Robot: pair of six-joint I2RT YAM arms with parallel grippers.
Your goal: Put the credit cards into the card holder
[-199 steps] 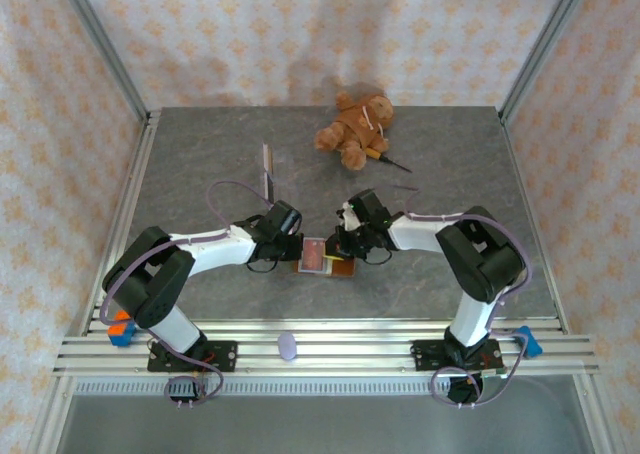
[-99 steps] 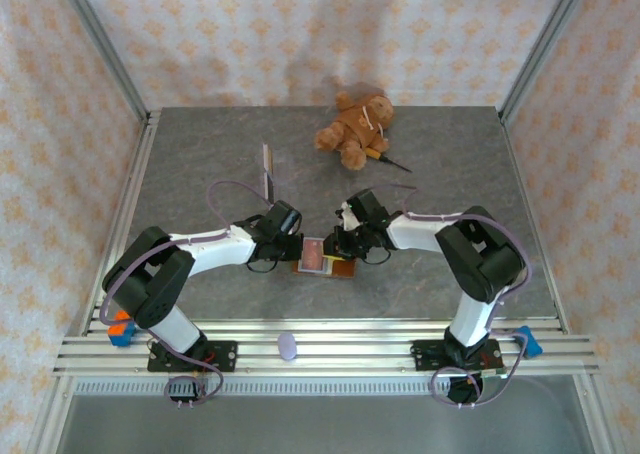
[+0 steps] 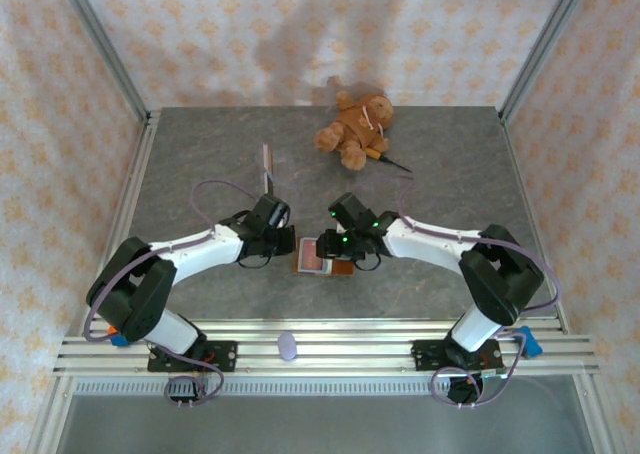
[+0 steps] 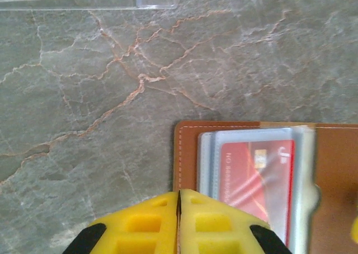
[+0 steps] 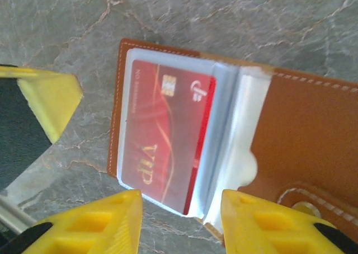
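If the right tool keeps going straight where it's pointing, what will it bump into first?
Probably the red card in its clear sleeve, inside the open brown card holder. The right tool points at it with its jaws apart, and nothing lies between. How close it is I can't tell.

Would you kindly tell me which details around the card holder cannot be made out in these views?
- Right wrist view: any cards beneath the red card are hidden by it and the cloudy sleeves.
- Left wrist view: the card holder runs off the right edge, and the left gripper covers its lower corner.
- Top view: the thin thing poking from under the teddy bear is too small to name.
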